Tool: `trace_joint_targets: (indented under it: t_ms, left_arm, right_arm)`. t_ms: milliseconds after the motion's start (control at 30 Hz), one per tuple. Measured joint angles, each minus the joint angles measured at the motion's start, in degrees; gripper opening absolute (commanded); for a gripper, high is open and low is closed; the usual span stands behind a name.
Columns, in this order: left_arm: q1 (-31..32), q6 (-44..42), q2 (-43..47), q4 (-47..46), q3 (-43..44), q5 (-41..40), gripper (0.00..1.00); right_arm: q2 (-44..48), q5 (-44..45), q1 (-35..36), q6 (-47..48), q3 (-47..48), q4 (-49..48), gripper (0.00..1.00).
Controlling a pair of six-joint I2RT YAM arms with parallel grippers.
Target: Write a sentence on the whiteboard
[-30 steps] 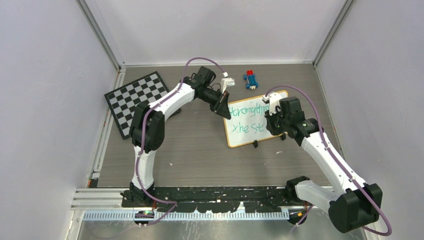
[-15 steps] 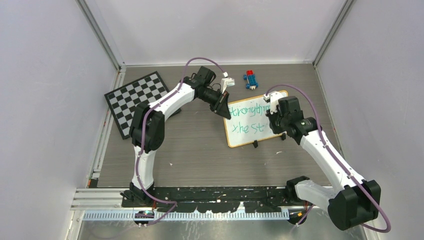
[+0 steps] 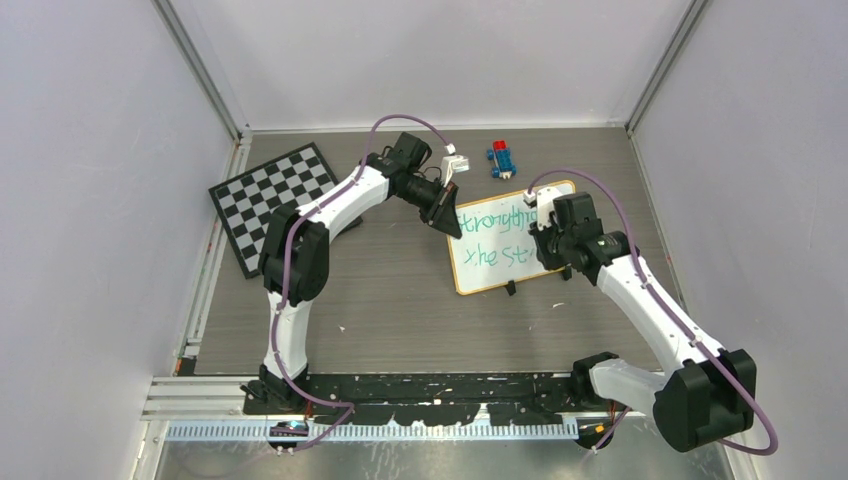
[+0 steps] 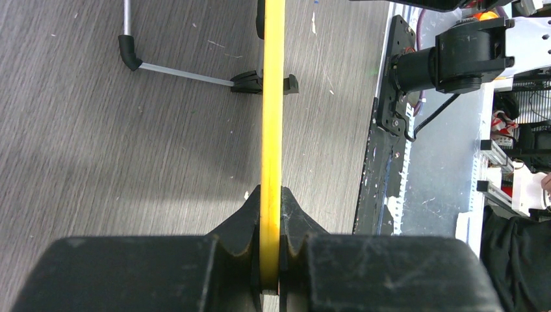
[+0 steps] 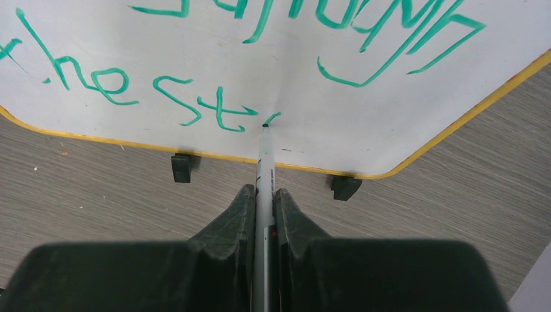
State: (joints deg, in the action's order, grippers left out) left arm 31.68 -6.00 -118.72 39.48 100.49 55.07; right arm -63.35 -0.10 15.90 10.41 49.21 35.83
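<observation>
Grey wood-grain table (image 3: 380,300) carries the whiteboard (image 3: 482,278), which lies between the two claws. The left claw (image 4: 271,208) is clamped tight on the board's yellow frame edge. That edge runs straight out ahead of its fingers, with a black clip (image 4: 250,81) fixed to it farther ahead. The right claw (image 5: 263,195) is closed narrowly around a marker (image 5: 265,153), which lies along the gap and points forward. The board sits directly ahead of this claw, its near edge and two clips just beyond the fingertips. The marker tip touches the white surface at a short green stroke just after "the st" in the sentence (image 5: 219,107), whose upper line lies farther ahead.
</observation>
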Motion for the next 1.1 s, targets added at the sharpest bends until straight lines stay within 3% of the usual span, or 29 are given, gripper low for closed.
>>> trace_joint_targets:
  t_ms: [633,1100]
  left_arm:
    - [0.0,0.0,0.0,0.0,0.0,0.0,0.0]
    - [0.0,0.0,0.0,0.0,0.0,0.0,0.0]
  right_arm:
    - [0.4,4.5,0.0,0.2,-0.3,-0.2,0.0]
    - [1.3,0.0,0.0,-0.5,-0.3,-1.5,0.0]
